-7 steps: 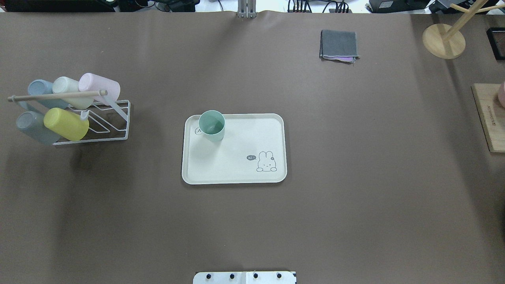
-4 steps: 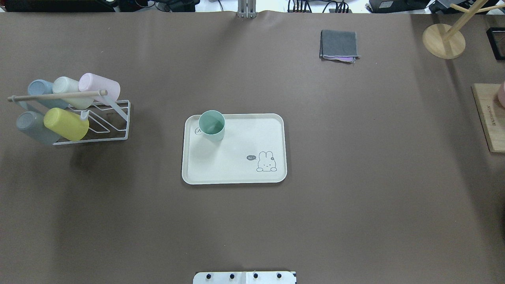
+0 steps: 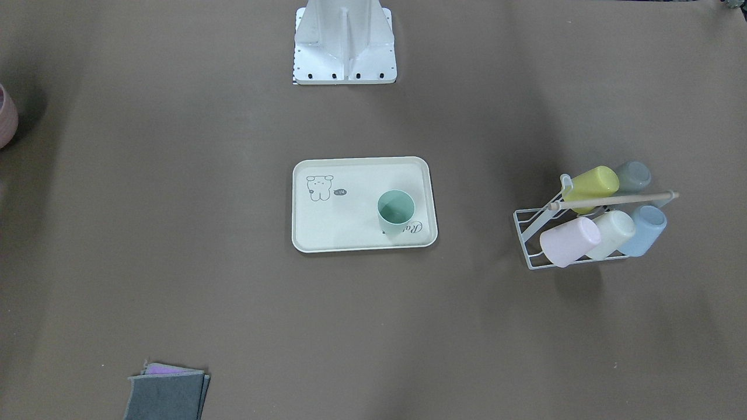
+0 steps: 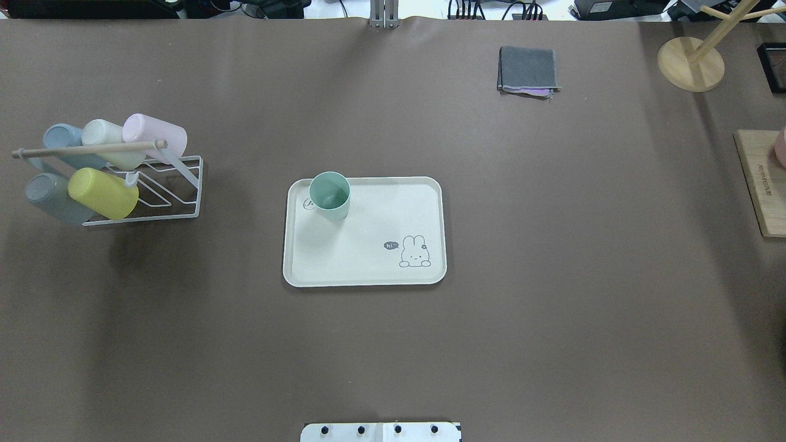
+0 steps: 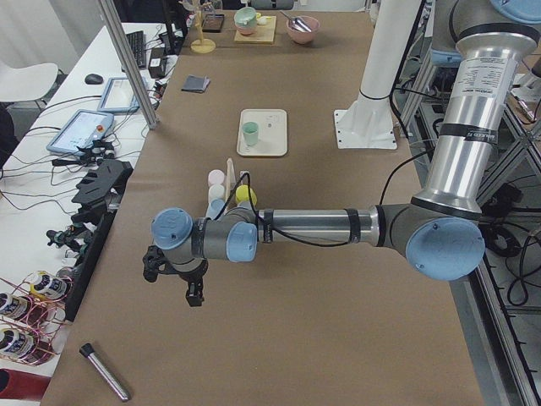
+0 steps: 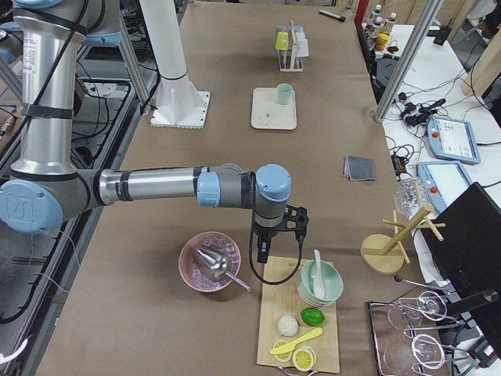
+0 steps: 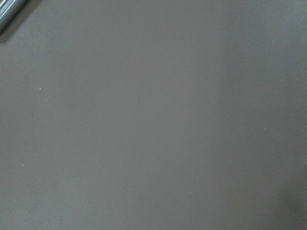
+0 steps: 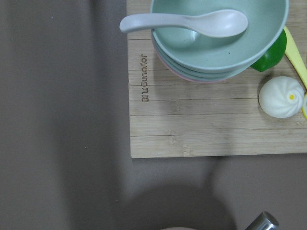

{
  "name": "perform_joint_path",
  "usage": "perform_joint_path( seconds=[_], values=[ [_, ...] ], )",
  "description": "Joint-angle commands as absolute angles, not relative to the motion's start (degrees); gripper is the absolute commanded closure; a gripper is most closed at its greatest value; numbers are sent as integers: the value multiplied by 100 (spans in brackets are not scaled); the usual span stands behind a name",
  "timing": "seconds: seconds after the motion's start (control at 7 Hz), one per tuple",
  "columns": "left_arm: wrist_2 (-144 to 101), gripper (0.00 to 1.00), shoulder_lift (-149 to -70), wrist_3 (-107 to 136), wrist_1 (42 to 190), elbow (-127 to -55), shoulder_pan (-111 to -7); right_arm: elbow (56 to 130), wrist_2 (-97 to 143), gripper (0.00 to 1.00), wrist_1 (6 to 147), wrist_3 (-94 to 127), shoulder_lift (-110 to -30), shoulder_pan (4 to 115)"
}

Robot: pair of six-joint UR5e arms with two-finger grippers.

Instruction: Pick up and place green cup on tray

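Jaws on both arms are showing only in the side views, too small to tell whether they are standing apart or together. Fingers down, the left gripper point(image 5: 193, 296) is hanging over bare brown paper point(image 5: 338, 338) that is covering the table, with a grey cylinder point(image 5: 105, 372) lying near it toward the table's end. The right gripper point(image 6: 261, 254) is hanging at the opposite end, between a pink bowl point(image 6: 193, 272) and a wooden board point(image 6: 293, 329) that is carrying stacked bowls point(image 6: 321, 288) and a white spoon point(image 6: 317, 266). Well apart from both grippers, at mid-table, the green cup point(image 4: 330, 195) is standing upright on the tray point(image 4: 368, 261), in a corner on the left gripper's side. A wire rack point(image 4: 199, 184) of tilted cups is sitting between that gripper and the tray. A folded grey cloth point(image 4: 528, 69) is lying farther out, and a white bench point(image 5: 42, 169) with tablets and cables is running along the table's far side.
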State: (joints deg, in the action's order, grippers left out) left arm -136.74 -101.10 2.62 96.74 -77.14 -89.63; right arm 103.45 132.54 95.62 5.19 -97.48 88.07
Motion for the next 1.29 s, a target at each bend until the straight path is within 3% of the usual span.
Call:
perform_joint_path(
  seconds=[0.0,1.14],
  values=[
    [-13693,2,-10116,-156,9782,-7769,-9122,10345,13254,0,9571,519,-9747,8807],
    [-13676,2,-10081,-202,9949,-7970,-9229,10345,13263,0,9562,519,-9747,8807]
  ],
)
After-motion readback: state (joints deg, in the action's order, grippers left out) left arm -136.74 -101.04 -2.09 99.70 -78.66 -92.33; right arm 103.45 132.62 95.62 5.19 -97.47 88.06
